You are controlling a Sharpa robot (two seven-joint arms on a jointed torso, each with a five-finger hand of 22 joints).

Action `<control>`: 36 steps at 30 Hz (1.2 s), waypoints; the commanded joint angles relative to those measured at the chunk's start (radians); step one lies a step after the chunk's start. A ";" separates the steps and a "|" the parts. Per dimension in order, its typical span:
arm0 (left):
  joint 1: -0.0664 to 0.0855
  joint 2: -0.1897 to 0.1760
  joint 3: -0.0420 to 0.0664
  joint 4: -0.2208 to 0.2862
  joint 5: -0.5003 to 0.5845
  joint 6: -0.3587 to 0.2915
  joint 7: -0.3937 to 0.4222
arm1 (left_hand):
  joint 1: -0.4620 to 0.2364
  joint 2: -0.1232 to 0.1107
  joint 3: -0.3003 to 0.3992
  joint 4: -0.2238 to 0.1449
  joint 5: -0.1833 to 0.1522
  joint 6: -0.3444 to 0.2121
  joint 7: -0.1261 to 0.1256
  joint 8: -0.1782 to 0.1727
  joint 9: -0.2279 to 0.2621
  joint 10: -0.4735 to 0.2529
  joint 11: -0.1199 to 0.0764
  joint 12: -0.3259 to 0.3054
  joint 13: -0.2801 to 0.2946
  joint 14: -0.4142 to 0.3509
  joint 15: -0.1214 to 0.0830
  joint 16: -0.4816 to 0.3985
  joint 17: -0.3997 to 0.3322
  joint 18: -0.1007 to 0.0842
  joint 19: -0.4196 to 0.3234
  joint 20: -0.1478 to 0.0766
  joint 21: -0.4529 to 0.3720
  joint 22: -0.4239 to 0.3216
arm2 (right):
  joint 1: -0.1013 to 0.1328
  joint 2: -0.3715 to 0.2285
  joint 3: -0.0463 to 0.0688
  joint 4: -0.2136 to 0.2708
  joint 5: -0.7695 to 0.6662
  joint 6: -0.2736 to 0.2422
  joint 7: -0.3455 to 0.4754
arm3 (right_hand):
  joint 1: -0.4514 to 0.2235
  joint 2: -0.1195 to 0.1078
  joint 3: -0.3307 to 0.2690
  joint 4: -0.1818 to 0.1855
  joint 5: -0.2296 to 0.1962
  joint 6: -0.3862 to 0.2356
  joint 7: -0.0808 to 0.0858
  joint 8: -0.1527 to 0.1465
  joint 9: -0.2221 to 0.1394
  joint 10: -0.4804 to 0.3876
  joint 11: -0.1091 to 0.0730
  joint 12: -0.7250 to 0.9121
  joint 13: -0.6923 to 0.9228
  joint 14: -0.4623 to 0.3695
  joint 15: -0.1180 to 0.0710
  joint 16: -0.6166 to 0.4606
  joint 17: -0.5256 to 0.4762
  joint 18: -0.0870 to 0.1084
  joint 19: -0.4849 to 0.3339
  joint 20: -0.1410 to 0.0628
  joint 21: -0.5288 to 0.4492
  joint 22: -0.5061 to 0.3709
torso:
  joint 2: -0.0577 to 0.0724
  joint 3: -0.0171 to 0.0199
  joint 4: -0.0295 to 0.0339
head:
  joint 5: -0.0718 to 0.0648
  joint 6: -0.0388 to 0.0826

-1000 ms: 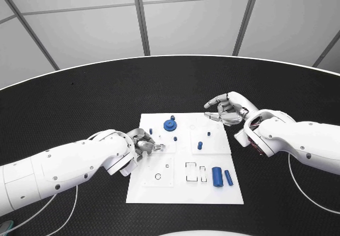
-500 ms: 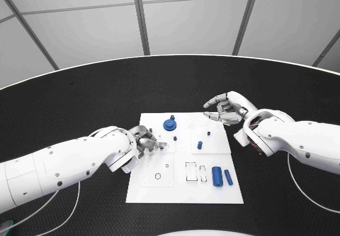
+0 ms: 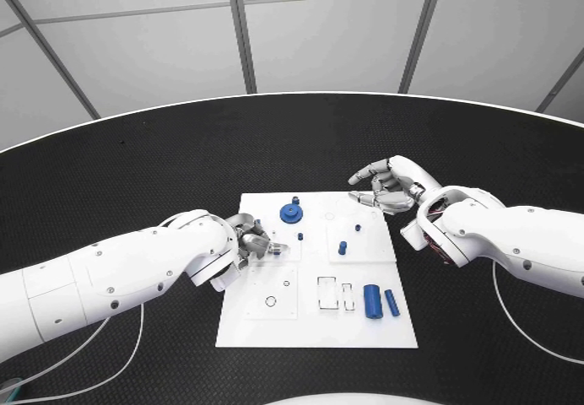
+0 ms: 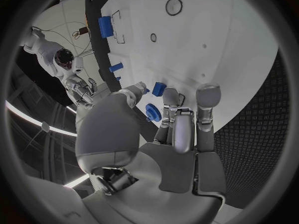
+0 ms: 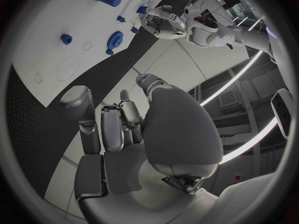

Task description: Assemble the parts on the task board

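The white task board (image 3: 319, 329) lies flat in the middle of the black surface (image 3: 146, 169). The left hand (image 3: 252, 243) sits over the board's left edge, fingers drawn together near a small blue peg (image 3: 300, 238); in the left wrist view a short blue part (image 4: 159, 88) lies right at the fingertips (image 4: 207, 92), but I cannot tell whether it is pinched or merely touched. The right hand (image 3: 387, 190) hovers at the board's far right corner, over the surface, fingers curled inward with nothing in them. On the board, a round blue knob (image 3: 292, 213) stands near the far edge, a blue pin (image 3: 342, 248) lies near the middle, and 2 blue cylinders (image 3: 374, 302) lie side by side toward the near right, just beside rectangular slots (image 3: 328, 294).
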 commanded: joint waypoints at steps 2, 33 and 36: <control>0.001 0.007 0.000 -0.009 0.000 0.009 -0.003 | -0.001 0.012 -0.003 0.000 0.006 0.007 -0.001 0.006 -0.002 0.006 -0.003 0.004 0.003 0.065 -0.004 0.005 0.091 0.003 0.005 -0.001 0.007 0.003 | 0.000 0.000 0.000 -0.001 0.000 0.000 0.000 | 0.002 -0.007 0.007 0.001 0.003 0.002 0.003 0.007 -0.001 0.004 -0.001 0.004 0.001 0.040 -0.006 -0.005 0.002 0.014 0.007 0.000 -0.002 0.001 | -0.001 -0.0005 -0.0003 | -0.001 0.000; 0.003 0.025 0.000 -0.028 0.001 0.046 -0.020 | 0.081 0.031 0.194 -0.004 0.006 0.018 -0.021 0.074 -0.039 0.072 -0.022 0.097 0.108 0.070 -0.020 0.016 0.110 -0.003 0.011 -0.014 0.038 0.046 | 0.000 0.002 0.000 -0.003 0.000 0.005 -0.001 | -0.001 -0.007 0.009 0.002 0.006 0.003 0.003 0.008 -0.001 0.005 -0.001 0.006 0.003 0.040 -0.006 -0.005 0.002 0.014 0.007 0.000 -0.003 0.001 | 0.000 -0.0011 0.0007 | -0.006 -0.004; 0.004 0.025 0.000 -0.028 0.001 0.041 -0.021 | 0.076 0.031 0.200 -0.003 0.006 0.018 -0.021 0.077 -0.041 0.071 -0.022 0.097 0.106 0.070 -0.020 0.016 0.111 -0.003 0.011 -0.015 0.040 0.048 | 0.000 0.002 0.000 -0.003 0.000 0.005 -0.001 | -0.001 -0.007 0.009 0.002 0.006 0.003 0.003 0.008 -0.001 0.005 -0.001 0.006 0.003 0.040 -0.006 -0.005 0.002 0.014 0.007 0.000 -0.003 0.001 | 0.000 -0.0010 0.0007 | -0.006 -0.005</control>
